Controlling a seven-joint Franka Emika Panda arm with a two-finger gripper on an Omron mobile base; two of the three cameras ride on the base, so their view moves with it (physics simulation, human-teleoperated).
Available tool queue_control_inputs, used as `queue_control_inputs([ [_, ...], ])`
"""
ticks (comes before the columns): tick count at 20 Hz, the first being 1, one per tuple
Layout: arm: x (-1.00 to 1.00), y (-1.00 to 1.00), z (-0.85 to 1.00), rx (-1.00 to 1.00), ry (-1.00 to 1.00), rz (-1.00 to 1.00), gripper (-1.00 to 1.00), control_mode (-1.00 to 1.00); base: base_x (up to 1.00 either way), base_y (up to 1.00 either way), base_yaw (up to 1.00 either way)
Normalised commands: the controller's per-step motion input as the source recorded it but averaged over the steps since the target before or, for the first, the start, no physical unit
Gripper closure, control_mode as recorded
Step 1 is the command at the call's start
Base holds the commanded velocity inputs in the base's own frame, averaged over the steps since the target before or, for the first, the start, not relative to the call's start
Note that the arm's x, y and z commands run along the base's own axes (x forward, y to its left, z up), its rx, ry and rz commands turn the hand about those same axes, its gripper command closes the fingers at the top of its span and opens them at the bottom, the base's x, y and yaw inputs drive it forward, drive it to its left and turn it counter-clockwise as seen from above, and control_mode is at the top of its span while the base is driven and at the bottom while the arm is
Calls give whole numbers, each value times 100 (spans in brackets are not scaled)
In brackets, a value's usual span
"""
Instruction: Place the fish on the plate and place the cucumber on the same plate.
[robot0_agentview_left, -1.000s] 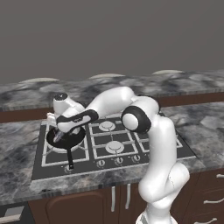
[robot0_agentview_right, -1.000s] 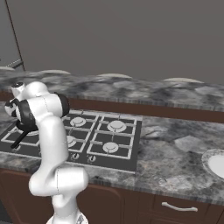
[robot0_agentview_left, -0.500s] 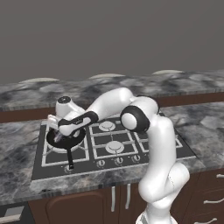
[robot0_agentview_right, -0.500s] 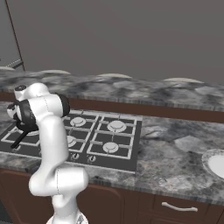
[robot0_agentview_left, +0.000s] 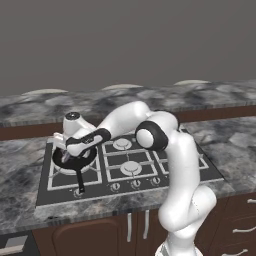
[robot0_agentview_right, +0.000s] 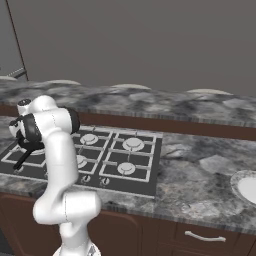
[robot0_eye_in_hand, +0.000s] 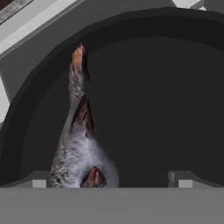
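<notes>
Fish (robot0_eye_in_hand: 76, 144) in black pan (robot0_eye_in_hand: 166, 87) | arm reaches left, low | tool (robot0_eye_in_hand: 109, 180) spread just above fish

frying pan (robot0_eye_in_hand: 144, 87) rim walling the hand in from 9 round to 3 o'clock, fish (robot0_eye_in_hand: 76, 144) lying at 7 o'clock, dark pan floor free from 12 to 5 o'clock

Fish (robot0_eye_in_hand: 78, 144) lies inside the black pan (robot0_eye_in_hand: 153, 87) — hand (robot0_eye_in_hand: 109, 180) spread wide.

A kitchen. A gas hob (robot0_agentview_left: 130, 167) sits mid-frame in a marbled stone counter (robot0_agentview_right: 200, 175). Brown cabinet drawers (robot0_agentview_right: 200, 237) run below.
</notes>
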Motion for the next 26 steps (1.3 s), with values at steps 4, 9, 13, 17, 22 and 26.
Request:
queue_control_inputs([
  [4, 8, 15, -22, 0, 0, 6, 100, -100, 0, 0, 0],
  [9, -9, -2, -35, 0, 0, 5, 100, -100, 0, 0, 0],
  [13, -25, -17, -26, 0, 0, 2, 100, -100, 0, 0, 0],
  [17, -14, -15, -12, 0, 0, 0, 100, -100, 0, 0, 0],
  [22, -5, -12, 23, 7, -2, 0, 100, -100, 0, 0, 0],
  [26, -13, -14, 61, 4, 0, 0, 100, -100, 0, 0, 0],
])
